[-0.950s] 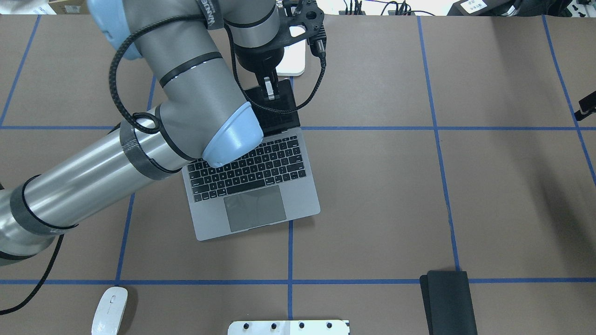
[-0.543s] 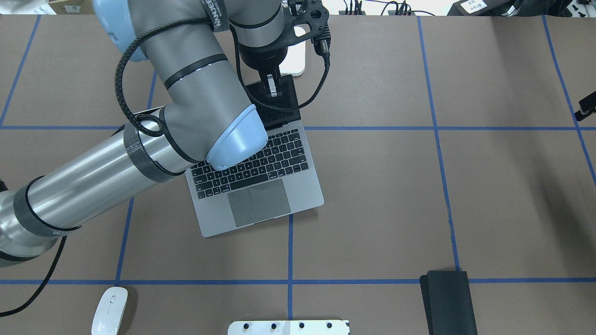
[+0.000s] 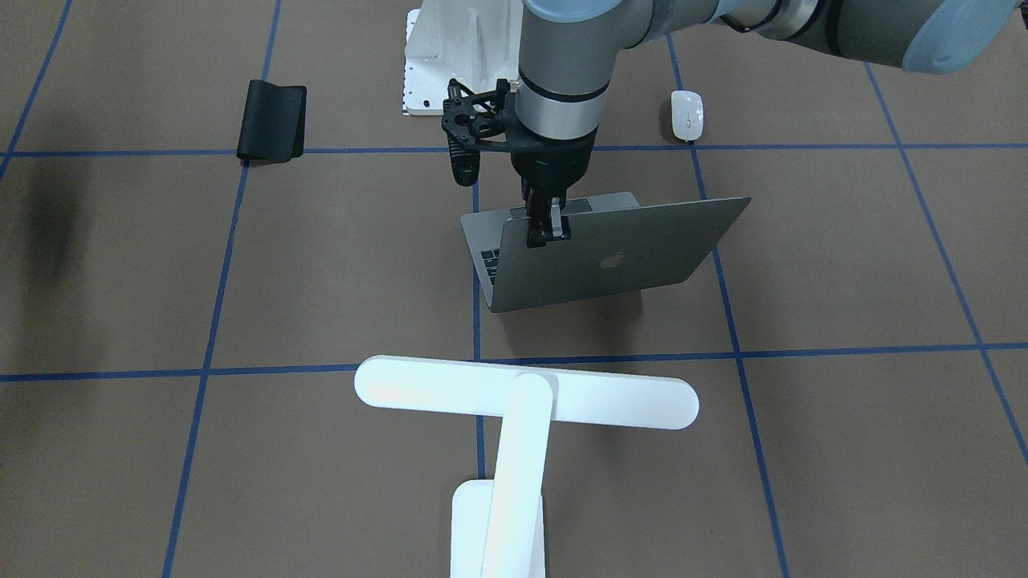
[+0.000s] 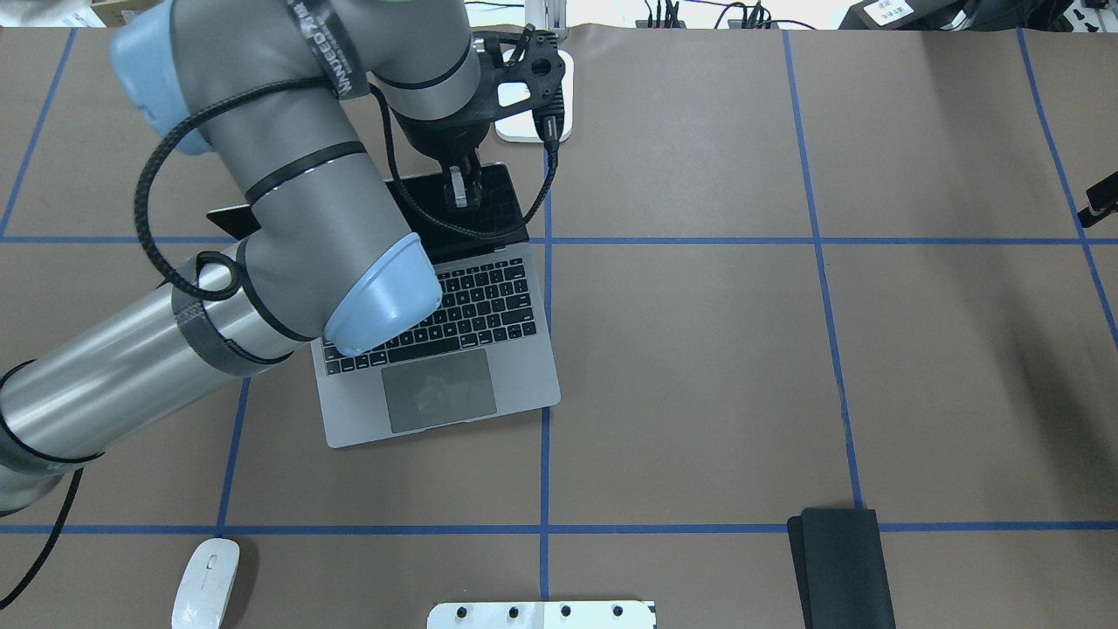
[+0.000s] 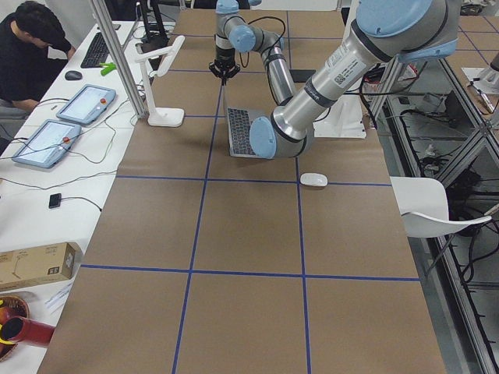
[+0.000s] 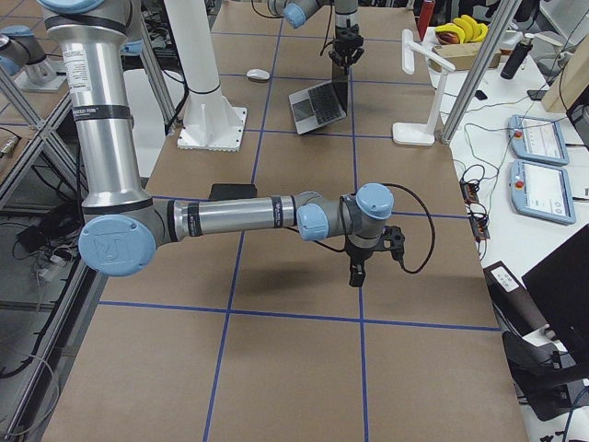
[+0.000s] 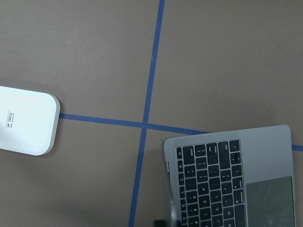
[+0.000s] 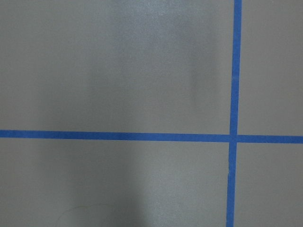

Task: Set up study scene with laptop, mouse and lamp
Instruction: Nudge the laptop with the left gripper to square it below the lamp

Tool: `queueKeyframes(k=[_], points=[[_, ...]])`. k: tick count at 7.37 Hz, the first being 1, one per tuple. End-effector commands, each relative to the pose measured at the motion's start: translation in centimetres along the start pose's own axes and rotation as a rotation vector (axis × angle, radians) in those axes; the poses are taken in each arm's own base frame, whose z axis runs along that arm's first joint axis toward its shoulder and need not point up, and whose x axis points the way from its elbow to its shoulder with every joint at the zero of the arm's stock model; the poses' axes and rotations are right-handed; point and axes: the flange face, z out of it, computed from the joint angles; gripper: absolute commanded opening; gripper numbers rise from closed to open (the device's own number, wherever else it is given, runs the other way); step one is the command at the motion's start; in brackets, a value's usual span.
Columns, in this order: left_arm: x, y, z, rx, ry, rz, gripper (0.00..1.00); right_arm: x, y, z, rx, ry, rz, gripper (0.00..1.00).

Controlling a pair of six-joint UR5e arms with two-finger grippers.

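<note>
brown blue-taped table (image 3: 803,449), left gripper (image 3: 548,234) clamped the open laptop (image 3: 618,261) lid's edge, lamp (image 3: 526,401) stood at its 6 o'clock in the front-facing view, mouse (image 3: 687,115) lay at 1 o'clock, right gripper (image 6: 356,276) was empty, whether open or shut could not be told

The table (image 4: 699,349) is looked down on from one long side in the overhead view and steeply from the opposite side in the front view, and the laptop (image 4: 437,402) and mouse (image 4: 205,581) are shared by both. The side views are taken from far off at either table end, the lamp (image 6: 412,133) being shared. The wrist views are taken close, straight down.
</note>
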Motion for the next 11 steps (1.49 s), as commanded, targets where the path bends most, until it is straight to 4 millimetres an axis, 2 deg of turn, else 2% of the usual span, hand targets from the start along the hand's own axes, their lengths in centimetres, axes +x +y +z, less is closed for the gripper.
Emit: queueKeyframes(k=[1, 2, 4, 6, 8, 9, 10, 11], points=[[0.4, 0.1, -0.8, 0.01, -0.019, 0.111, 0.0, 0.7, 0.2, 0.6, -0.012, 0.004, 0.015, 1.0], [0.3, -1.1, -1.6, 0.025, -0.027, 0.126, 0.0, 1.3, 0.2, 1.1, -0.023, 0.007, 0.025, 1.0], [0.3, -1.9, -2.5, 0.038, -0.034, 0.142, 0.0, 1.6, 0.3, 1.7, -0.036, 0.009, 0.044, 1.0], [1.4, -4.1, -0.9, 0.02, -0.033, 0.154, 0.0, 2.7, 0.2, 2.8, -0.056, 0.016, 0.061, 1.0], [1.2, -4.2, -0.6, 0.015, -0.034, 0.151, 0.0, 2.5, 0.1, 2.1, -0.042, 0.012, 0.058, 1.0], [1.2, -4.2, -0.6, 0.015, -0.034, 0.15, 0.0, 2.5, 0.0, 0.5, -0.012, 0.002, 0.058, 1.0], [1.3, -4.3, -0.5, 0.017, -0.032, 0.121, 0.0, 2.3, -0.1, -0.1, -0.002, -0.001, 0.055, 1.0], [1.5, -4.6, 0.6, 0.033, -0.029, 0.073, 0.0, 2.5, -0.1, -0.5, 0.006, -0.005, 0.059, 1.0]])
